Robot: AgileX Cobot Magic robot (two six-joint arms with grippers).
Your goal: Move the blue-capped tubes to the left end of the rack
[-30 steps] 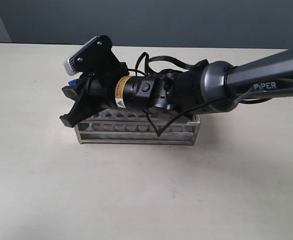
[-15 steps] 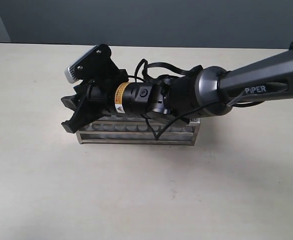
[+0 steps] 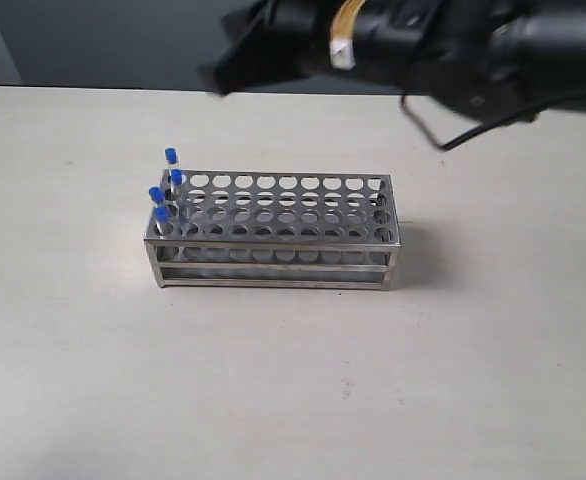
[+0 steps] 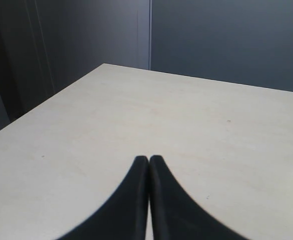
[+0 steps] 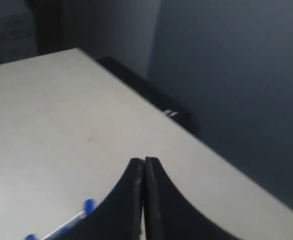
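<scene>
Since all four blue-capped tubes (image 3: 176, 177) are seen parked at the left end of the rack (image 3: 283, 225) on the surface (image 3: 273, 380), the job can be called pretty much done. Jaws on the left gripper (image 4: 149, 159) and right gripper (image 5: 144, 161) are pressed together, nothing held.

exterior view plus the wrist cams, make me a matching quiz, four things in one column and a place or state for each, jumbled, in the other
1. blue-capped tubes
2. rack
3. right gripper
4. table

a. steel, most holes empty
b. shut on nothing, up off the rack
c. pale beige, bearing the rack
d. standing in holes at the rack's left end

Pairs: 1-d, 2-a, 3-b, 4-c
</scene>
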